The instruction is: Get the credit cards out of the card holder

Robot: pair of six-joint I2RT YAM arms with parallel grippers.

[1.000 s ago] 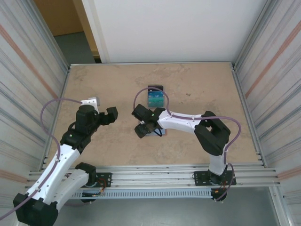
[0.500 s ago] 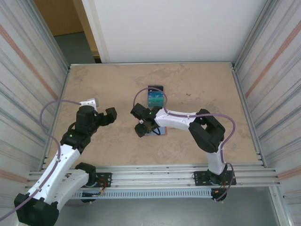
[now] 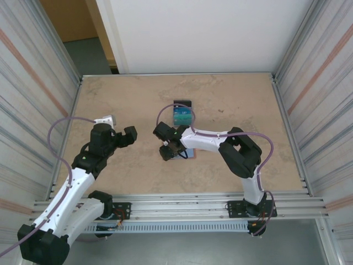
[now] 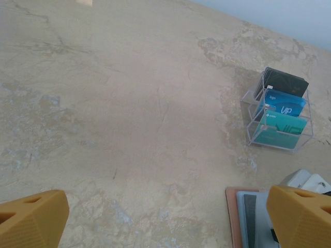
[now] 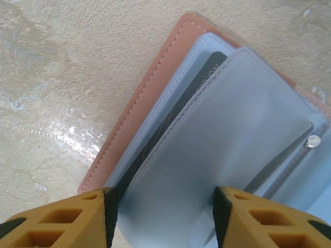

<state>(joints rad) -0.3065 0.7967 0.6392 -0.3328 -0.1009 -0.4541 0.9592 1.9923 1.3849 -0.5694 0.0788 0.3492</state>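
My right gripper (image 5: 163,206) is down over the card holder (image 5: 139,103), which lies open on the table (image 3: 231,99) in front of my right arm, just nearer to me than the clear tiered stand (image 4: 249,114). Its reddish-brown leather cover faces down and the pale blue pockets face up. My two yellow fingers (image 5: 57,222) stand partly apart, one on each side of the top pocket leaf. They are closing but not yet pinching anything. A black card (image 5: 173,118) sits tucked in a pocket under that leaf. Only its long dark edge shows, running down toward my left-hand finger (the print on it is too small to read). A small metal snap (image 5: 312,140) shows at the right of the pockets.

My left gripper (image 4: 166,201) hangs spread wide and empty over bare table, well to the left of the card holder. From its wrist camera I see the stand upright, holding a black card (image 4: 284,81) at the back, a blue card (image 4: 283,102) in the middle and a teal card (image 4: 279,132) in front.
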